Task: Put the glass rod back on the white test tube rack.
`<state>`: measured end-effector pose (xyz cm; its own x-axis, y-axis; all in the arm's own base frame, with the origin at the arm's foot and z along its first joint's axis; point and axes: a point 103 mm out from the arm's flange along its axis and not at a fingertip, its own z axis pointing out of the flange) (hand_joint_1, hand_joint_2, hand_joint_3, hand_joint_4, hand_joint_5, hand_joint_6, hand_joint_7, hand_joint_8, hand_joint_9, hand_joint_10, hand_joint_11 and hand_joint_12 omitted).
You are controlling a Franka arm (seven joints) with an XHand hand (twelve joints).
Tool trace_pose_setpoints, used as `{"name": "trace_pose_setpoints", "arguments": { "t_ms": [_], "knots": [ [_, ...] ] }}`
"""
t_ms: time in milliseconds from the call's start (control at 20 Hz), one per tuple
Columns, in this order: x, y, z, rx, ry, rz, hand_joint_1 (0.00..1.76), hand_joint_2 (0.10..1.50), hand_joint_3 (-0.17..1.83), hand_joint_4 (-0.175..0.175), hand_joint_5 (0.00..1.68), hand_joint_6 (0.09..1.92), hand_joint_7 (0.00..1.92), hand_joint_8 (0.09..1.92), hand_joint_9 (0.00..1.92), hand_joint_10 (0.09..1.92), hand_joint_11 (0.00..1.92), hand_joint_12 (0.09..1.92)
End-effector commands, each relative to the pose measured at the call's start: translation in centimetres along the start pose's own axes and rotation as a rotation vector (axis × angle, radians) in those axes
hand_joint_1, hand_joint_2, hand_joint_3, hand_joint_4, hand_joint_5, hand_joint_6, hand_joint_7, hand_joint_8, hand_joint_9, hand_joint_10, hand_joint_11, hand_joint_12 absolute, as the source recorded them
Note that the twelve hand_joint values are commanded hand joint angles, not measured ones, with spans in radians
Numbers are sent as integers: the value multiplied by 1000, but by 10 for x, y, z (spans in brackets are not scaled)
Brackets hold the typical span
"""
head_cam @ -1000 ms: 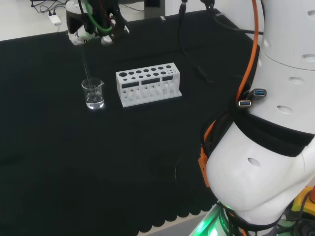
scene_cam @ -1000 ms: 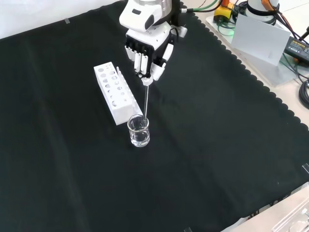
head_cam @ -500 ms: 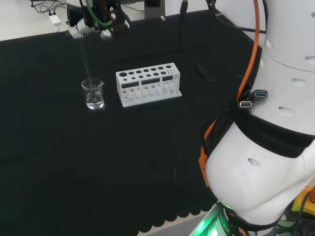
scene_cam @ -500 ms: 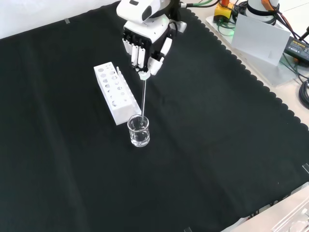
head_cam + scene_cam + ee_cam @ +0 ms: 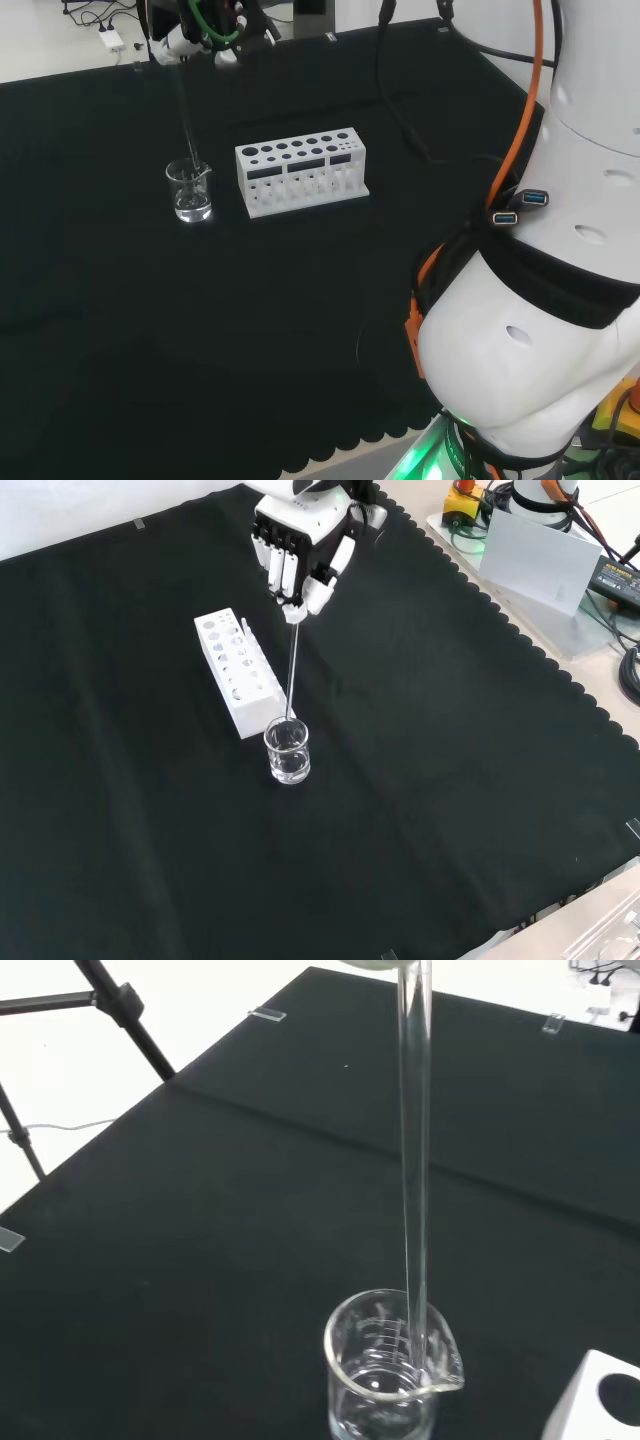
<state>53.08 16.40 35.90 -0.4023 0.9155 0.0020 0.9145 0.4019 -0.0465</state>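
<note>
Glass rod (image 5: 291, 676) pinched at top by hand (image 5: 301, 548).
Lower tip at beaker's rim, beside white rack (image 5: 238, 672).

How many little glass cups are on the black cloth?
1. The beaker stands on the cloth beside one end of the white rack, with the glass rod's lower end at its rim. Other clear glassware would be hard to spot.
</note>
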Motion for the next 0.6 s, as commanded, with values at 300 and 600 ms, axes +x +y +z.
{"name": "trace_pose_setpoints", "arguments": {
  "t_ms": [300, 600],
  "knots": [
    [-14, -7, -10, 0, 15, 24, 1312, 1102, -175, -175, 1264, 242, 1221, 925, 1644, 748, 1645, 616],
    [-31, -13, -13, -7, 19, 48, 1312, 1102, -175, -175, 1266, 238, 1221, 924, 1645, 746, 1645, 616]
  ]
}}
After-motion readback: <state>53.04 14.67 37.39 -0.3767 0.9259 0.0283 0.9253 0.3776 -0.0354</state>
